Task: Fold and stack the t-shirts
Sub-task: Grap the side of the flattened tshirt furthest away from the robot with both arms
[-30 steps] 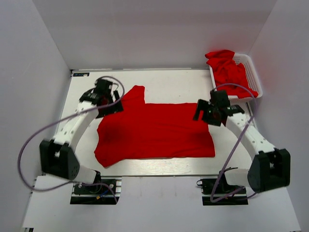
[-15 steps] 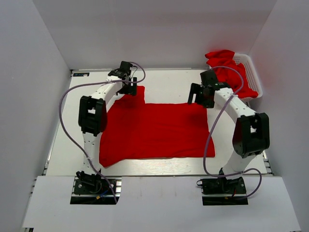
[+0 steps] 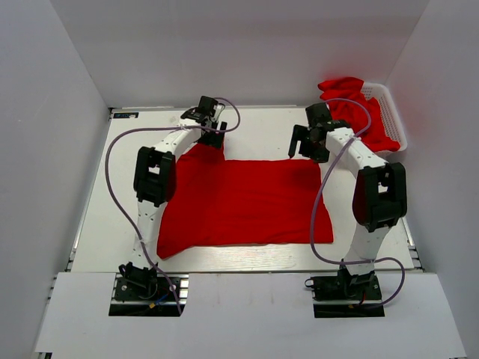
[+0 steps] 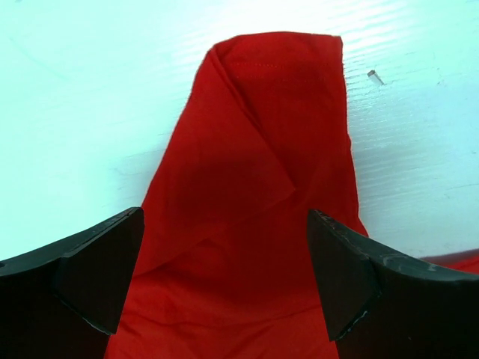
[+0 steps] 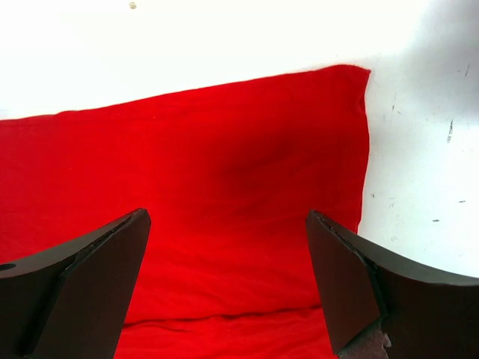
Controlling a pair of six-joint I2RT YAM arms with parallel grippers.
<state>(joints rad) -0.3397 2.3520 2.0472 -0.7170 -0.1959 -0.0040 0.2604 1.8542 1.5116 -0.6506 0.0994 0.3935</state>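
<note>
Advancing — left gripper (image 4: 224,217), right gripper (image 5: 226,215) over t-shirt (image 3: 243,202).

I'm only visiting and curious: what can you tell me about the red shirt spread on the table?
The shirt is plain bright red cloth, no print, spread flat and lightly wrinkled on the white table. A short sleeve sticks out at its far left corner, a fold across it; the far right corner is square. The open left gripper hangs over the sleeve, the open right gripper over that corner; neither grips it.
</note>
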